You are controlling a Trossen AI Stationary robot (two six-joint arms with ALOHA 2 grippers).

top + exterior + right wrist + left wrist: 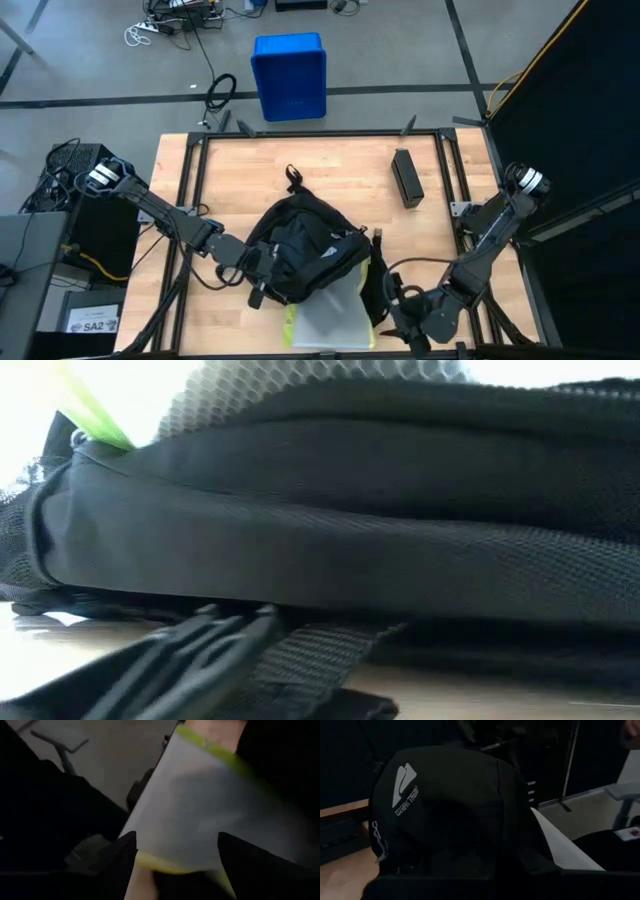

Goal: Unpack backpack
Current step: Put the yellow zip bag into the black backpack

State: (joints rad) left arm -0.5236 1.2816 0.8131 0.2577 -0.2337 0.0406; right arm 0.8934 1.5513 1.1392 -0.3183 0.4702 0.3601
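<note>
- High view: one backpack (300,250) lies near the front-middle of the wooden surface (330,170). One pale mesh pouch with yellow-green edging (328,318) sticks out from under the backpack at the front edge. One black box (406,178) lies well apart, toward the far right. One blue bin (290,76) stands on the floor beyond the surface. Two arms reach in: the left hand (262,272) is pressed against the backpack's left side, while the right hand (398,312) sits just right of the pouch.
- Low view: the backpack (330,530) fills the frame, with one webbing strap (300,660) lying on the surface in front and a sliver of the pouch (95,410) above.
- Left wrist view: the backpack (450,820) shows one pale logo (404,782); the pouch (562,847) pokes out beside it. The left hand is closed tight; what it grips cannot be made out.
- Right wrist view: the right hand (175,850) stands wide, its two fingers (120,855) straddling the pouch (200,805) without clamping it.
</note>
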